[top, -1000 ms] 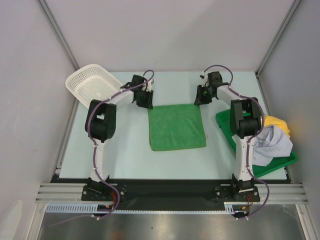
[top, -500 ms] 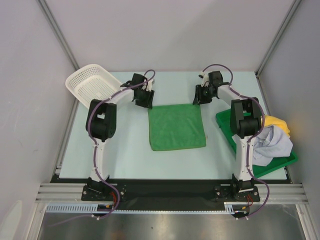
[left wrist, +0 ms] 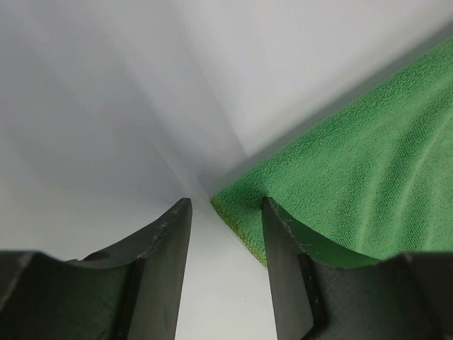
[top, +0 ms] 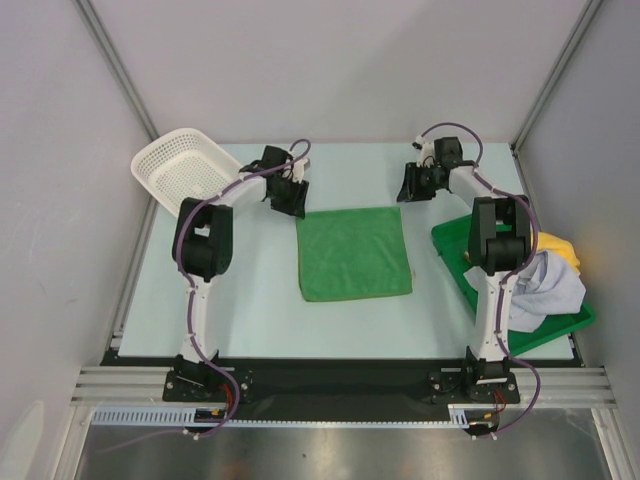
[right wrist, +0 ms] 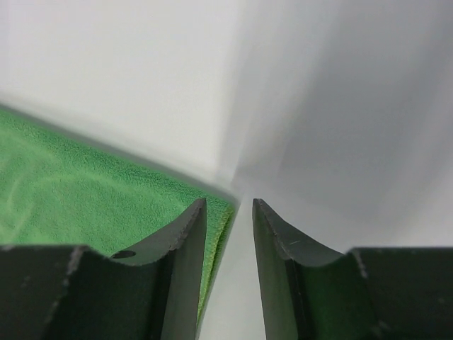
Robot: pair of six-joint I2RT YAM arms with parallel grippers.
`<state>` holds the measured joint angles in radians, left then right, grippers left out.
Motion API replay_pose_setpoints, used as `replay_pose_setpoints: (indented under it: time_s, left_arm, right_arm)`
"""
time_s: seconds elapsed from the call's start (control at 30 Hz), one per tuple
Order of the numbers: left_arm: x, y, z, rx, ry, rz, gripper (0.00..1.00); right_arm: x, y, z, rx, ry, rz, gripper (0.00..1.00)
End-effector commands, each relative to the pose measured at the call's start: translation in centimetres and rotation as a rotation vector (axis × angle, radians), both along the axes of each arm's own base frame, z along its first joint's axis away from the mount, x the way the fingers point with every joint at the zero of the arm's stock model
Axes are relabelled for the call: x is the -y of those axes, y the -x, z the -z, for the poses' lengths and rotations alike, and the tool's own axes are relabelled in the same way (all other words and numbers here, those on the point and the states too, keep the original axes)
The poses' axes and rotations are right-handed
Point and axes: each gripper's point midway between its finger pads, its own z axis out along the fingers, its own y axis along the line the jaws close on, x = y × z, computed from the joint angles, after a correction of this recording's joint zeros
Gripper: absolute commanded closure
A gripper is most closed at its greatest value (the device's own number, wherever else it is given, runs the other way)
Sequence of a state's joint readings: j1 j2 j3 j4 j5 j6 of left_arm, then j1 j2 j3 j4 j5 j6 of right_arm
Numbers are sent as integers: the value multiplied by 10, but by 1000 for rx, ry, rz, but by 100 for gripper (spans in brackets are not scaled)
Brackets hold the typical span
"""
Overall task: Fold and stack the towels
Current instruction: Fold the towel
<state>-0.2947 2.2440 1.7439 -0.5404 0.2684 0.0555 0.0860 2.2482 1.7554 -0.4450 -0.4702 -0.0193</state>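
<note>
Both arms stretch to the far side of the tabletop [top: 250, 300]. The left gripper [top: 296, 207] and right gripper [top: 405, 194] each stand part-open and empty at a far corner of the flat green towel [top: 355, 255].

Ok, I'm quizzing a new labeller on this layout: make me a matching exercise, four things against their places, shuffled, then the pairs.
Things: 1 green towel; 2 white basket; 3 green tray; 4 left tool.
Places: A far left corner of the table; B right side of the table; C flat at the table's middle; D at the towel's far left corner.
Pairs: 1-C; 2-A; 3-B; 4-D.
</note>
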Motion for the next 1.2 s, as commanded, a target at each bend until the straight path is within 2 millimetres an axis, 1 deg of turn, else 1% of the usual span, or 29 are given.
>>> replay_pose_setpoints:
  time_s: [0.0, 0.17, 0.3, 0.47, 0.57, 0.77, 0.93, 1.17]
  left_arm:
    - [6, -2, -2, -5, 33, 63, 50]
    - [5, 3, 6, -31, 21, 74, 53]
    - [4, 2, 6, -29, 12, 88, 53]
    - [5, -1, 4, -36, 11, 98, 55]
    - [6, 2, 7, -48, 16, 107, 57]
    - [8, 6, 11, -65, 24, 121, 60]
    - [10, 4, 9, -62, 33, 126, 64]
    - [15, 3, 9, -80, 60, 131, 70]
  right_arm:
    - [-4, -9, -12, 32, -33, -31, 62]
    - [-10, -3, -2, -2, -55, -67, 62]
    - [-13, -2, 4, -17, -58, -80, 63]
    - [-10, 0, 13, -39, -58, -87, 66]
    - [-12, 1, 15, -44, -60, -94, 67]
    - [-8, 8, 18, -62, -70, -113, 68]
    - [-7, 11, 13, -64, -120, -141, 66]
    - [-5, 14, 20, -86, -130, -146, 67]
